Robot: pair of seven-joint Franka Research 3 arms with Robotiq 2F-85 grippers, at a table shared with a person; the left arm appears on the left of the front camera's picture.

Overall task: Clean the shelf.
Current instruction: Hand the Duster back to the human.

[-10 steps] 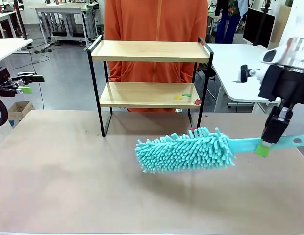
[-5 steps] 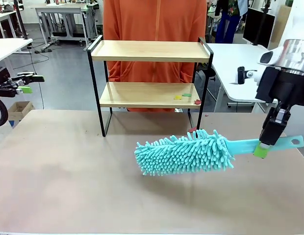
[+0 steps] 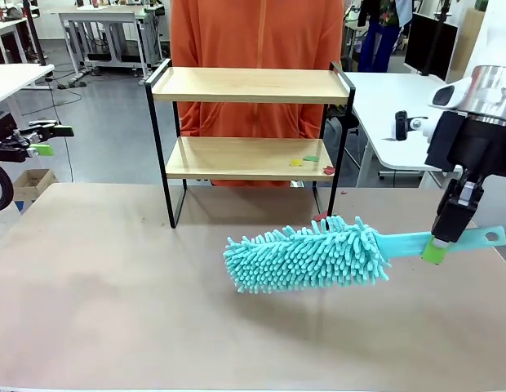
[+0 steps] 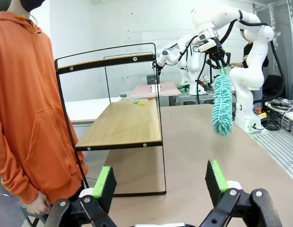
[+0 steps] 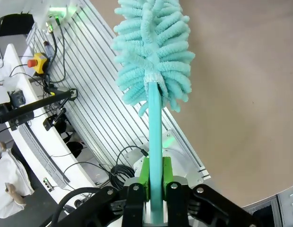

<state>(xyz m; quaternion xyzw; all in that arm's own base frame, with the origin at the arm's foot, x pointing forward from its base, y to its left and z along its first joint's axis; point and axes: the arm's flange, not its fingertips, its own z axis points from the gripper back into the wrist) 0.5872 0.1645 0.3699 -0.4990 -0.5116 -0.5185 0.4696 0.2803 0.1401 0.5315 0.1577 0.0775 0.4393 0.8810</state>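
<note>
Right gripper (image 3: 437, 245) clenched on teal duster (image 3: 310, 253), held at 5 o'clock of shelf (image 3: 249, 86) at table's 12; scraps (image 3: 310, 163) on lower board, cleaning not yet begun.

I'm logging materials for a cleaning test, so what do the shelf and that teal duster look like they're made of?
The shelf: two boards of light wood, or wood-look laminate, with faint grain and a matte face, in a thin black frame that looks like painted metal. The duster: soft teal chenille-like fingers, probably microfibre, on a smooth teal handle that looks like plastic, clamped in the right gripper.
</note>
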